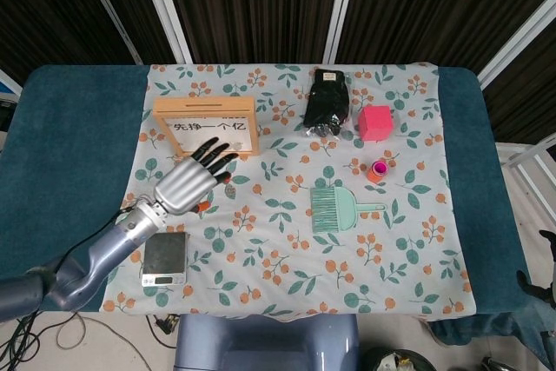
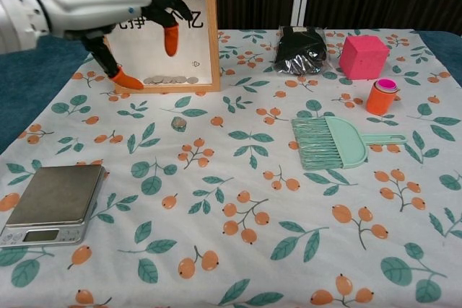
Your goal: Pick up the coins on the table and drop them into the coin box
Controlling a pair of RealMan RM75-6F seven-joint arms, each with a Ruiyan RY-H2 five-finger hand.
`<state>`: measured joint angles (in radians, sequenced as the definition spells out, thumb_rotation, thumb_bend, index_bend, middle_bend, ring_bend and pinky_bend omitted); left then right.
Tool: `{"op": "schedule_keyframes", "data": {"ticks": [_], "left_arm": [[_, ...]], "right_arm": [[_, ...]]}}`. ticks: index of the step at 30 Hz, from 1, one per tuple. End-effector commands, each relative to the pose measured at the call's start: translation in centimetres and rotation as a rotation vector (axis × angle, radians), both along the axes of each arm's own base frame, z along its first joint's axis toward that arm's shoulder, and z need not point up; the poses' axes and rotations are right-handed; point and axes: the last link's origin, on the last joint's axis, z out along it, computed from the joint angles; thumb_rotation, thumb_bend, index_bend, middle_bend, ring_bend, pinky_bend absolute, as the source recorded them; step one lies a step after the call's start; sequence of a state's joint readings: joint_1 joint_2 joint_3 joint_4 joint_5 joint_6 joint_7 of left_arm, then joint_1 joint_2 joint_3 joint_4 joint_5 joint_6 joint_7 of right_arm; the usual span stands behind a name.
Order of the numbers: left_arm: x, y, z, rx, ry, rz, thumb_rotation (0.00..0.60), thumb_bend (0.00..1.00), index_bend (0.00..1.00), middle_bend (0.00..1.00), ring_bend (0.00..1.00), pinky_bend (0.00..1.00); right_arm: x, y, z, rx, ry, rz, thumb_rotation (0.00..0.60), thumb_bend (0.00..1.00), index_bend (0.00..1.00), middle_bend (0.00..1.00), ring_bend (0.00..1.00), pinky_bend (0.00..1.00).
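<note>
The left robot hand [image 1: 187, 182] hung above the tabletop [image 1: 78, 128], fingers [image 2: 171, 37] spread wide and empty. The right robot hand appeared at the right edge of the head view. One loose coin [image 2: 177, 124] lay on the floral cloth [image 2: 238, 178] just beyond and below the fingertips, untouched. The coin box [image 1: 207, 127] stood upright right behind it, several coins [image 2: 170, 80] already resting in its base.

Risk, as judged: the coin lay flat on soft cloth, so a shallow pinch could slip off or drag fabric up with it. The box stood close, and a wide hand descending might knock the frame.

A scale [image 1: 165, 258] sat just nearer the wrist. Well away to the hand's right lay a teal brush [image 2: 336, 142], an orange cup [image 2: 380, 97], a pink block [image 2: 363, 56] and a black bag [image 2: 302, 50]. None obstructed the approach.
</note>
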<state>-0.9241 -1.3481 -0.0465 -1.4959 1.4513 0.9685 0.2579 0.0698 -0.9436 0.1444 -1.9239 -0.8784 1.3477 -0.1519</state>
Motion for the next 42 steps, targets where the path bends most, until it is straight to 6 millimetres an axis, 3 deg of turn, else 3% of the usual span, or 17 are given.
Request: {"op": "schedule_keyframes", "data": {"ticks": [1, 9, 17, 35, 42], "left_arm": [[2.6, 1.4, -2.4, -0.044, 0.078, -0.06, 0.6, 0.1, 0.37, 0.09, 0.0, 0.0], [5.4, 2.7, -4.5, -0.065, 0.243, -0.158, 0.6, 0.06, 0.35, 0.09, 0.0, 0.0], [5.8, 3.7, -5.8, -0.053, 0.308, -0.173, 0.6, 0.03, 0.33, 0.09, 0.0, 0.0], [2.6, 7.2, -5.9, -0.058, 0.232, 0.038, 0.6, 0.03, 0.36, 0.09, 0.0, 0.0], [1.9, 7.7, -6.6, -0.074, 0.228, 0.071, 0.6, 0.03, 0.43, 0.1, 0.0, 0.0]], "right_arm": [[0.0, 0.0, 0.0, -0.001, -0.002, -0.003, 0.6, 0.39, 0.19, 0.07, 0.03, 0.0], [0.0, 0.0, 0.0, 0.0, -0.005, -0.008, 0.6, 0.39, 0.19, 0.07, 0.03, 0.0], [0.0, 0.0, 0.1, -0.002, -0.006, -0.012, 0.6, 0.39, 0.19, 0.07, 0.03, 0.0], [-0.1, 0.1, 0.3, -0.002, 0.013, -0.018, 0.6, 0.39, 0.19, 0.07, 0.03, 0.0], [-0.1, 0.2, 0.2, -0.008, 0.008, -0.024, 0.6, 0.39, 0.19, 0.07, 0.03, 0.0]]}}
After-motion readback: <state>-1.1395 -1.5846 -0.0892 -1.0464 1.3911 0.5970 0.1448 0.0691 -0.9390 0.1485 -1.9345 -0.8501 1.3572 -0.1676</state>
